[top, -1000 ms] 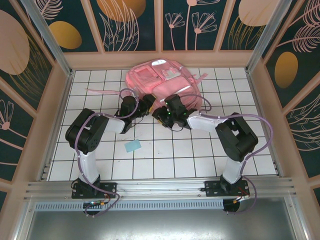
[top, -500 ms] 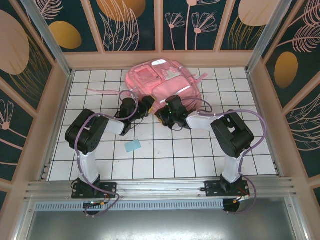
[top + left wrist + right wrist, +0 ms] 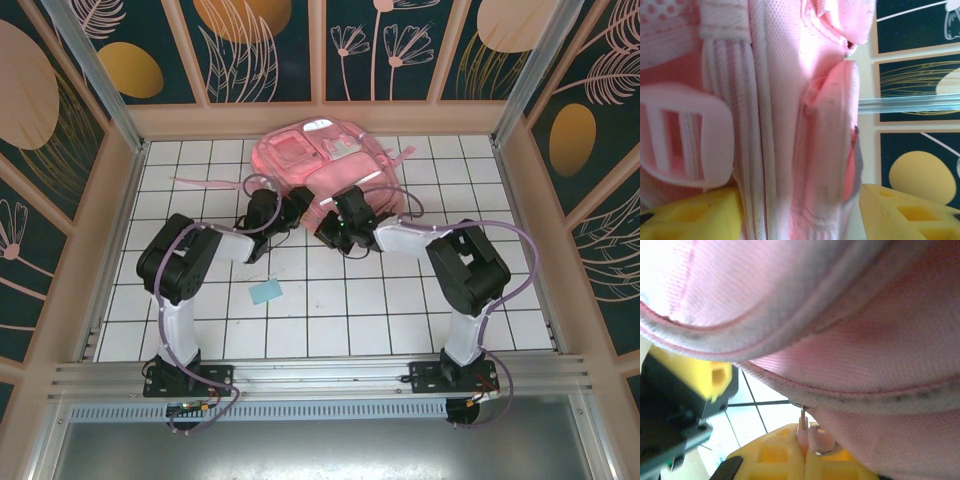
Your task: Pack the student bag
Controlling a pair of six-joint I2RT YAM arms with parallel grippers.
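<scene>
pink student bag (image 3: 320, 160), right hand (image 3: 807, 452) pinching zipper pull (image 3: 816, 438)

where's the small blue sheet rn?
Top view: the small blue sheet lies on the tiled table, left of centre, just near-side of the left arm, apart from the student bag.

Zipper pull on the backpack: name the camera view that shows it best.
Right wrist: the zipper pull sits close up, pinched by the right tool. In top external that tool hides it; left wrist looks at backpack fabric elsewhere.
</scene>
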